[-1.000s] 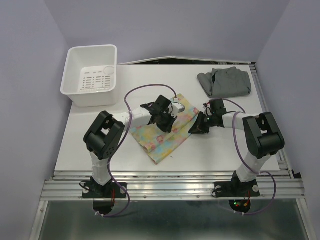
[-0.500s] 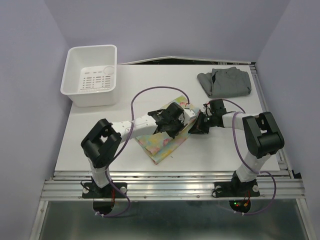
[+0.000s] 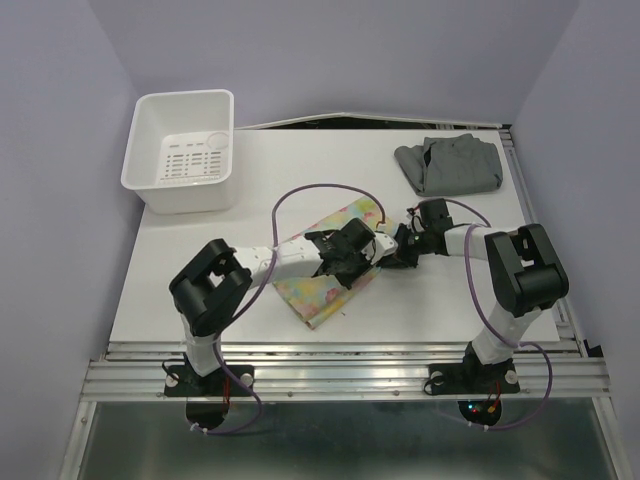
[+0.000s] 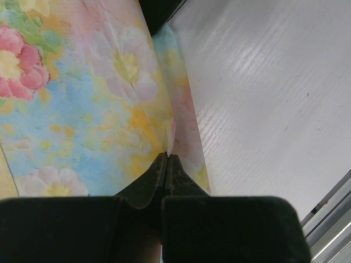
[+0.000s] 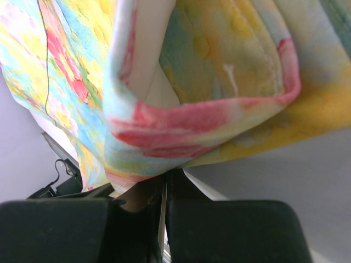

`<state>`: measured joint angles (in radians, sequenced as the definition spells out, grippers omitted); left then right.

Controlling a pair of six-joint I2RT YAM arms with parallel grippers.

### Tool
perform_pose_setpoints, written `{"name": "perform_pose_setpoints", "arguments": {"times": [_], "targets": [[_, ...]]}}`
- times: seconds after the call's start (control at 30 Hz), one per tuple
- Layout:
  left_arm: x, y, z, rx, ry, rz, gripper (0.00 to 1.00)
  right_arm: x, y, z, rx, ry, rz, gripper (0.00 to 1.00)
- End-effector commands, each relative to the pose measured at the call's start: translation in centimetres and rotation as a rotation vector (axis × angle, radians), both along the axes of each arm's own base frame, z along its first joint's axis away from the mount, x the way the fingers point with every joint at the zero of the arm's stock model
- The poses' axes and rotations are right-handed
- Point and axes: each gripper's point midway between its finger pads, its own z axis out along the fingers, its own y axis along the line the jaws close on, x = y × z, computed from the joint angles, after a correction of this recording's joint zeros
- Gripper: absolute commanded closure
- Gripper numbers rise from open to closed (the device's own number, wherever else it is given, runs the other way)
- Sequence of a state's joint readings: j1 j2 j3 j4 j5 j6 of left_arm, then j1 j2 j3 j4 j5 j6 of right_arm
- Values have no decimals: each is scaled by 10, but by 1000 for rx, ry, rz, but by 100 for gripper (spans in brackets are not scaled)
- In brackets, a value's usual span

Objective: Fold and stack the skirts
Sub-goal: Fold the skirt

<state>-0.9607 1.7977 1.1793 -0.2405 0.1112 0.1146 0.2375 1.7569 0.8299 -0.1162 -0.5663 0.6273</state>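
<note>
The floral skirt [image 3: 312, 295] lies partly folded at the table's middle, pastel yellow, blue and green with pink flowers. My left gripper [image 3: 372, 252] reaches across it to its right edge, and in the left wrist view the fingertips [image 4: 159, 167] are pressed together on a raised fold of the floral skirt [image 4: 82, 98]. My right gripper [image 3: 393, 256] meets it from the right, shut on a bunched hem of the floral skirt [image 5: 203, 115], with its fingertips [image 5: 184, 189] tight together. The plain grey skirt [image 3: 450, 165] lies crumpled at the back right, apart from both grippers.
A white plastic bin [image 3: 150, 165] stands at the back left. The table's right edge [image 3: 520, 190] runs just past the grey skirt. The left arm's purple cable [image 3: 300, 195] loops over the table behind the floral skirt.
My left gripper has swung right and nearer across the floral skirt. The right gripper has closed on the skirt's right edge and hardly moved.
</note>
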Motion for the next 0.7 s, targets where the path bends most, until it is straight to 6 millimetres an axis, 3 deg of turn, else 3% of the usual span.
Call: {"name": "perform_pose_setpoints", "arguments": {"times": [0.0, 0.3, 0.53, 0.67], "targets": [[-1, -17, 9, -36, 28, -13, 94, -11, -8, -16, -57, 26, -12, 99], [-4, -26, -5, -30, 88, -9, 94, -14, -8, -13, -54, 14, -6, 99], [-8, -17, -19, -9, 111, -15, 91, -12, -25, 3, -83, -9, 29, 58], [-13, -16, -19, -26, 122, -47, 84, -7, -43, 18, -78, 5, 5, 54]]}}
